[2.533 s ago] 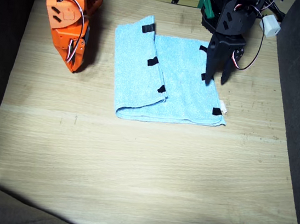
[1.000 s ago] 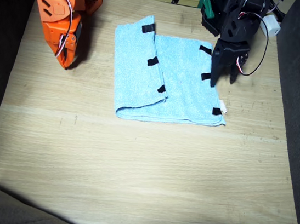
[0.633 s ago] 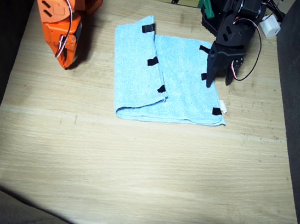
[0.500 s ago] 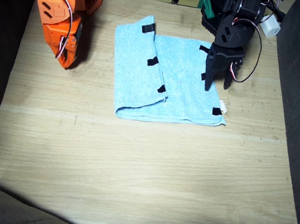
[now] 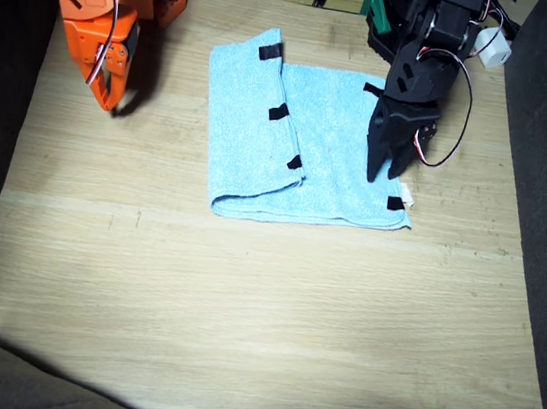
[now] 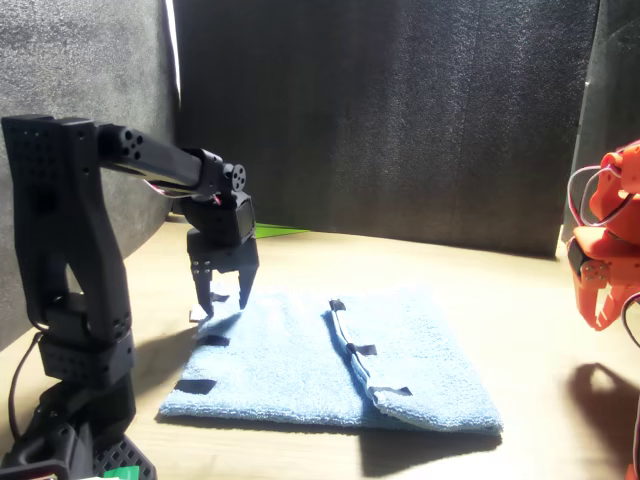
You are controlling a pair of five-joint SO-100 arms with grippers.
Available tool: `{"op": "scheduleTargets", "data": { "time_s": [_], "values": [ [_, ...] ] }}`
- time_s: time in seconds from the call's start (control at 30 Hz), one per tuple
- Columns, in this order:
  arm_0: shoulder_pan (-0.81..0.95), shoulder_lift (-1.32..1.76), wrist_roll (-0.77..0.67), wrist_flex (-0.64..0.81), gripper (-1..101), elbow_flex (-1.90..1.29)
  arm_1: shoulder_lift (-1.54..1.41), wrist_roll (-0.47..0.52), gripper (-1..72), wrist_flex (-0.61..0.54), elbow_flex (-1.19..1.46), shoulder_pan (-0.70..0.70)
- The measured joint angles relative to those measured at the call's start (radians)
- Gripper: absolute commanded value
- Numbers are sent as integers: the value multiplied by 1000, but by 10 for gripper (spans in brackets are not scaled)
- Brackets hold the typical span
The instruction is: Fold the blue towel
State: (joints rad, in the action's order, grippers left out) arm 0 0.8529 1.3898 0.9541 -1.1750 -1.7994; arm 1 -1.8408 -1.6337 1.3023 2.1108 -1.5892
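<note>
Your light sky-blue terry towel (image 5: pixel 302 143) lies partly folded on the pale wooden table (image 5: pixel 241 301), one flap lapped over. Your black left gripper (image 6: pixel 225 297) hangs above its tagged edge, fingers parted, empty. Your orange right gripper's (image 5: pixel 106 97) jaw state: cannot tell.

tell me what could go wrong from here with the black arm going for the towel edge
1. The left gripper hangs open above the towel's black-strip edge, near the corner; it may pinch only one layer or miss the edge.
2. The folded flap lies loose on top; a pull could drag it askew.
3. The right gripper is off the cloth, so nothing pins it.
</note>
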Motion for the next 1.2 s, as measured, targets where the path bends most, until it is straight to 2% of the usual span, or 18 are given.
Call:
{"op": "scheduleTargets", "data": {
  "time_s": [0.47,0.7,1.03,1.17,1.2],
  "values": [
    [5,0,-6,-40,276,-17,-71,15,0,51,0,37],
    [5,49,17,-54,248,-101,-135,21,0,81,0,60],
    [-103,474,48,140,279,-472,-69,8,0,40,2,72],
    [-186,634,48,183,228,-566,-40,-12,0,8,2,43],
    [-198,646,51,186,166,-571,-31,-15,0,5,2,40]
  ]
}}
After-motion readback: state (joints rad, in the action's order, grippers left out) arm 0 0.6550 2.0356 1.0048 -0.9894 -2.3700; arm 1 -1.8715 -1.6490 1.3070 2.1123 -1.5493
